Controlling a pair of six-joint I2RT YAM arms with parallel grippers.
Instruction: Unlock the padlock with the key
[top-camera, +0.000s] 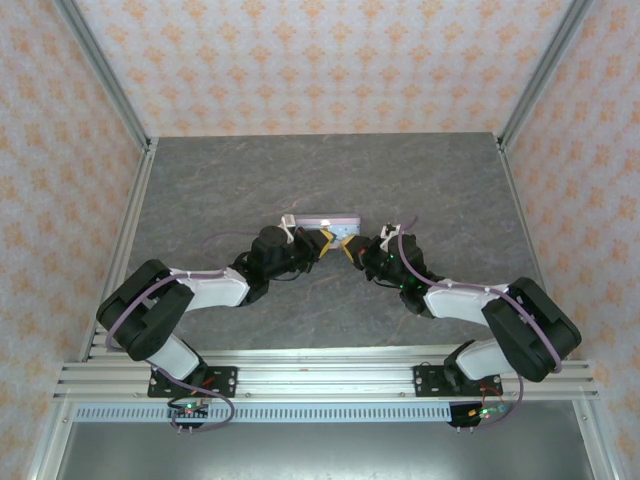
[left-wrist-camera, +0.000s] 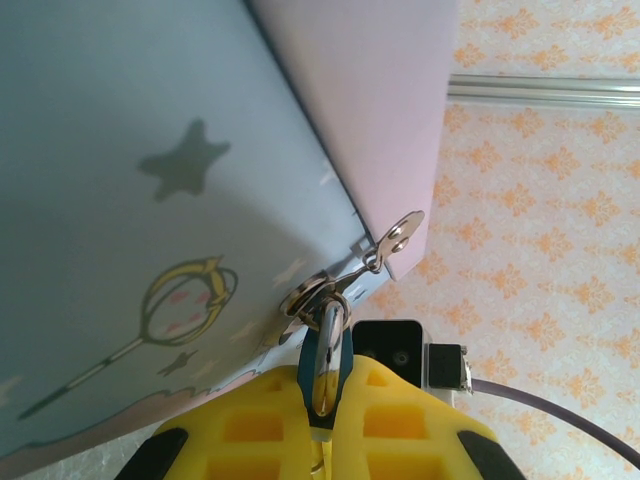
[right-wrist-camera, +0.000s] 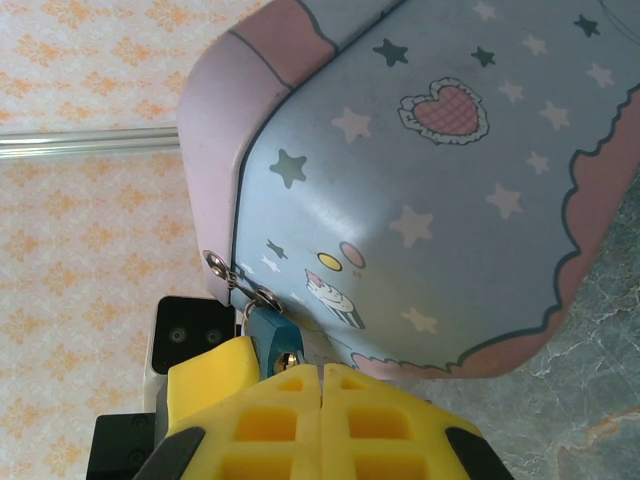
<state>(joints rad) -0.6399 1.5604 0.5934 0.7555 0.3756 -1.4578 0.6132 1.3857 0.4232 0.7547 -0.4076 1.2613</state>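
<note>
The teal padlock (right-wrist-camera: 264, 333) hangs from the silver hasp (right-wrist-camera: 262, 295) on the corner of the pale-blue cartoon tin (right-wrist-camera: 450, 200). In the left wrist view my left gripper (left-wrist-camera: 325, 388) is shut on the padlock (left-wrist-camera: 309, 368), and the padlock's silvery shackle (left-wrist-camera: 329, 335) runs up into the hasp ring. My right gripper (right-wrist-camera: 322, 372) is shut right under the padlock. A small silvery bit of the key (right-wrist-camera: 291, 358) shows at its pad tips against the padlock's base; the rest of the key is hidden. From above, the left gripper (top-camera: 322, 240) and right gripper (top-camera: 351, 248) meet in front of the tin (top-camera: 330, 219).
The tin stands on the grey stone-patterned table (top-camera: 420, 180). Patterned walls and aluminium rails (top-camera: 130, 215) enclose the table. The right wrist's black camera housing (left-wrist-camera: 388, 350) sits close behind the left fingers.
</note>
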